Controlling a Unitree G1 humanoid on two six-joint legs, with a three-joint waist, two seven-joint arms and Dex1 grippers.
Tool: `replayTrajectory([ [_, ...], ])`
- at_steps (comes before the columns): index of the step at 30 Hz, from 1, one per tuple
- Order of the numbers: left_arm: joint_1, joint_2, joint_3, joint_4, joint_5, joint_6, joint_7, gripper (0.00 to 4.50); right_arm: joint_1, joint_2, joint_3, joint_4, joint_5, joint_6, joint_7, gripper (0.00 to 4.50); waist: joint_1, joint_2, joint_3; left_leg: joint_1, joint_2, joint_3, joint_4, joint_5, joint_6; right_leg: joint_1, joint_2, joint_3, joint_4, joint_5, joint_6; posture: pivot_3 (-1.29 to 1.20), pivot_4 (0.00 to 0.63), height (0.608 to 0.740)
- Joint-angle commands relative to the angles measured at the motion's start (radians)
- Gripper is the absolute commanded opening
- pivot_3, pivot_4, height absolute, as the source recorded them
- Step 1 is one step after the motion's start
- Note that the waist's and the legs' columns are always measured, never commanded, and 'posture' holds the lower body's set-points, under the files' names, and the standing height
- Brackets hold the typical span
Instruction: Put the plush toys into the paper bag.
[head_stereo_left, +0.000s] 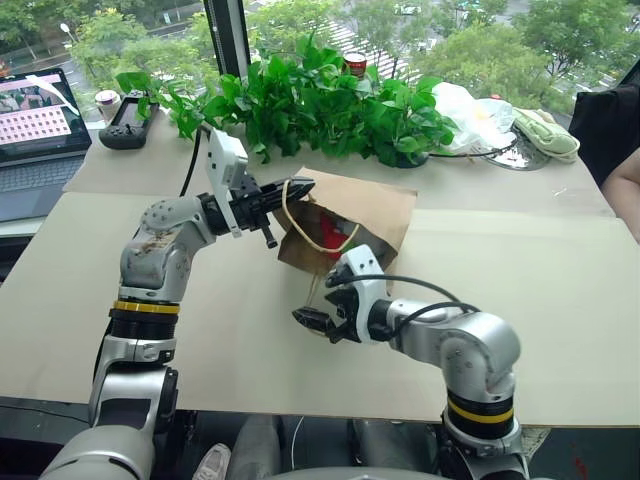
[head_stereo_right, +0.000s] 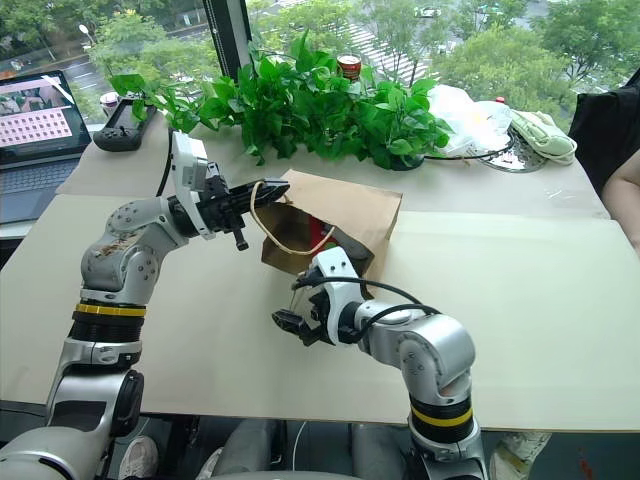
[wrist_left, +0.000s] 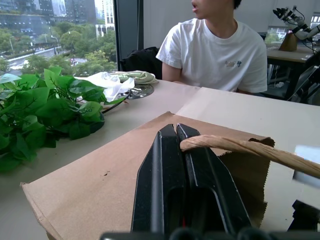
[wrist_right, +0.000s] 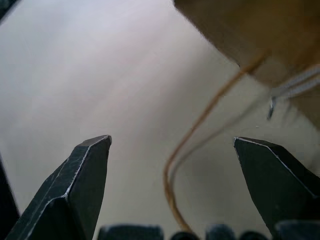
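Table (head_stereo_left: 560, 300): pale tan top before a window with trees outside; everything below sits on it.
Person (wrist_left: 215, 47): white T-shirt, seated at the far side, at about 2 o'clock from the bag.
Plant (head_stereo_left: 320, 105): leafy green spread along the window edge, at 12 o'clock from the bag.
Laptop (head_stereo_left: 35, 135): lid up, at 10 o'clock from the bag, a black controller (head_stereo_left: 128, 122) just beside it.
Bag (head_stereo_left: 365, 215): brown paper, lying tilted at table centre, its mouth turned toward 8 o'clock and held up off the table; one cord handle (head_stereo_left: 300, 235) loops down across the mouth.
White bag (head_stereo_left: 470, 115): crumpled plastic at 1 o'clock from the paper bag, a pale green cloth (head_stereo_left: 545, 135) next to it.
Red toy (head_stereo_left: 332, 238): inside the bag, red showing through the mouth, at 4 o'clock from the left fingertips and 12 o'clock from the right ones, touching neither.
Grey toy: cannot tell where it is.
Left gripper (head_stereo_left: 283, 192): fingers clenched on the bag's cord handle near the mouth's 10 o'clock corner; in the wrist view a cord handle (wrist_left: 250, 149) lies over the pressed-together fingers (wrist_left: 167, 170).
Right gripper (head_stereo_left: 322, 320): fingers released and spread wide, holding nothing, low over the table at 6 o'clock from the mouth; in its wrist view a handle cord (wrist_right: 187, 150) hangs between the two tips, the bag's edge beyond.
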Motion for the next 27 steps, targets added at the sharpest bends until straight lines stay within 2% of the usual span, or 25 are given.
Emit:
replayTrajectory([
  [1, -0.022, 0.018, 0.016, -0.03, -0.001, -0.016, -0.007, 0.0, -0.016, 0.05, 0.026, 0.032, -0.041, -0.109, -0.043, 4.34, -0.004, 0.0, 0.0, 0.0, 0.0, 0.0, 0.0, 0.0, 0.0, 0.0, 0.0, 0.0, 0.0, 0.0, 0.0, 0.0, 0.15, 0.717],
  [7, -0.03, 0.017, 0.013, -0.015, 0.002, -0.021, -0.011, 0.0, -0.04, 0.045, 0.116, 0.113, -0.107, -0.19, -0.064, 4.34, -0.006, 0.0, 0.0, 0.001, 0.0, 0.0, 0.0, 0.0, 0.0, 0.0, 0.0, 0.0, 0.0, 0.0, 0.0, 0.0, 0.15, 0.717],
  [13, -0.035, 0.014, 0.009, -0.007, 0.005, -0.026, -0.015, 0.0, -0.064, -0.005, 0.196, 0.143, -0.137, -0.219, -0.043, 2.68, -0.007, 0.0, 0.0, 0.001, 0.0, 0.0, 0.0, 0.0, 0.0, 0.0, 0.0, 0.0, 0.0, 0.0, 0.0, 0.0, 0.15, 0.717],
  [14, -0.036, 0.014, 0.01, -0.007, 0.005, -0.026, -0.015, 0.0, -0.064, -0.011, 0.201, 0.147, -0.141, -0.223, -0.04, 2.23, -0.008, 0.0, 0.0, 0.001, 0.0, 0.0, 0.0, 0.0, 0.0, 0.0, 0.0, 0.0, 0.0, 0.0, 0.0, 0.0, 0.15, 0.717],
  [20, -0.039, 0.012, 0.01, -0.004, 0.007, -0.028, -0.013, 0.0, -0.053, -0.03, 0.195, 0.164, -0.16, -0.254, -0.039, 0.18, -0.013, 0.0, 0.0, 0.001, 0.0, 0.0, 0.0, 0.0, 0.0, 0.0, 0.0, 0.0, 0.0, 0.0, 0.0, 0.0, 0.15, 0.717],
  [21, -0.038, 0.011, 0.01, -0.006, 0.007, -0.027, -0.012, 0.0, -0.053, -0.03, 0.188, 0.159, -0.161, -0.265, -0.039, 0.07, -0.014, 0.0, 0.0, 0.001, 0.0, 0.0, 0.0, 0.0, 0.0, 0.0, 0.001, 0.0, 0.0, 0.0, 0.0, 0.0, 0.15, 0.717],
  [27, -0.042, 0.003, 0.016, -0.01, 0.002, -0.016, 0.002, 0.0, -0.07, -0.078, 0.097, 0.058, -0.143, -0.282, -0.013, 0.07, -0.017, 0.0, 0.0, 0.0, 0.0, 0.0, 0.0, 0.0, 0.0, 0.0, 0.0, 0.0, 0.0, 0.0, 0.0, 0.0, 0.15, 0.717],
])
